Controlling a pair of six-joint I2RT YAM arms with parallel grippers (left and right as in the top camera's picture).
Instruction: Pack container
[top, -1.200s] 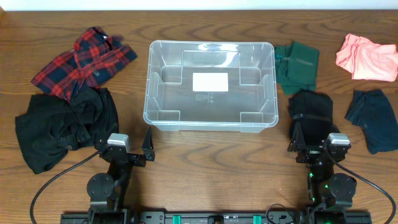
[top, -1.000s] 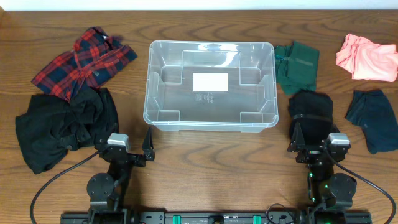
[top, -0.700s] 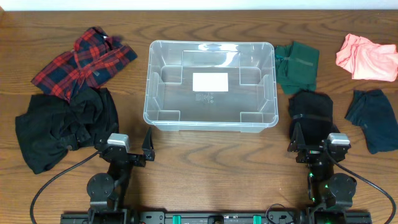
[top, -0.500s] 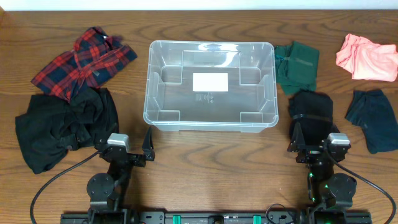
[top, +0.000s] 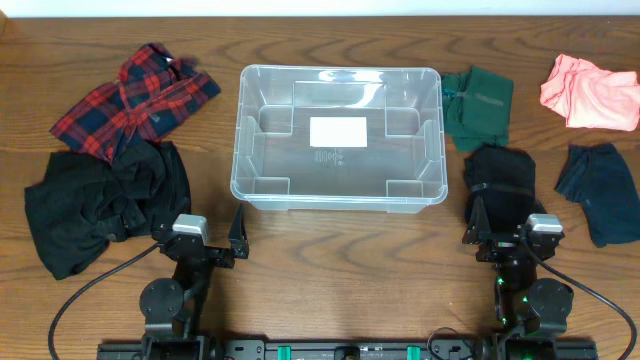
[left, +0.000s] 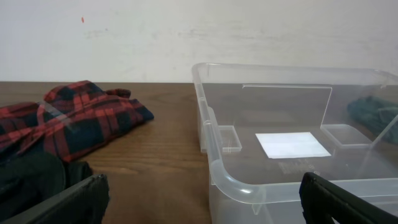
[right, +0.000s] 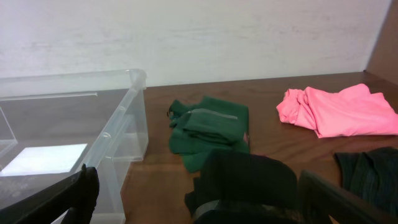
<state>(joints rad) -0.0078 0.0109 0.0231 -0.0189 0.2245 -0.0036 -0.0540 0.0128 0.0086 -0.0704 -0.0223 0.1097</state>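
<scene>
1. Nothing has moved. The container (top: 338, 203) is empty.
2. My left gripper (top: 203, 238) and right gripper (top: 506, 232) wait near its front side, both wide open, holding nothing.
3. The black cloth (top: 95, 205) beside the container is untouched, so I think packing has not begun.

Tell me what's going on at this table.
Packing has not begun: the clear container holds only its white label. The left claw and right claw hang open and empty near the table's front edge. A plaid shirt and a black heap lie left of it; a green garment, a black bundle, a pink garment and a navy garment lie right.
</scene>
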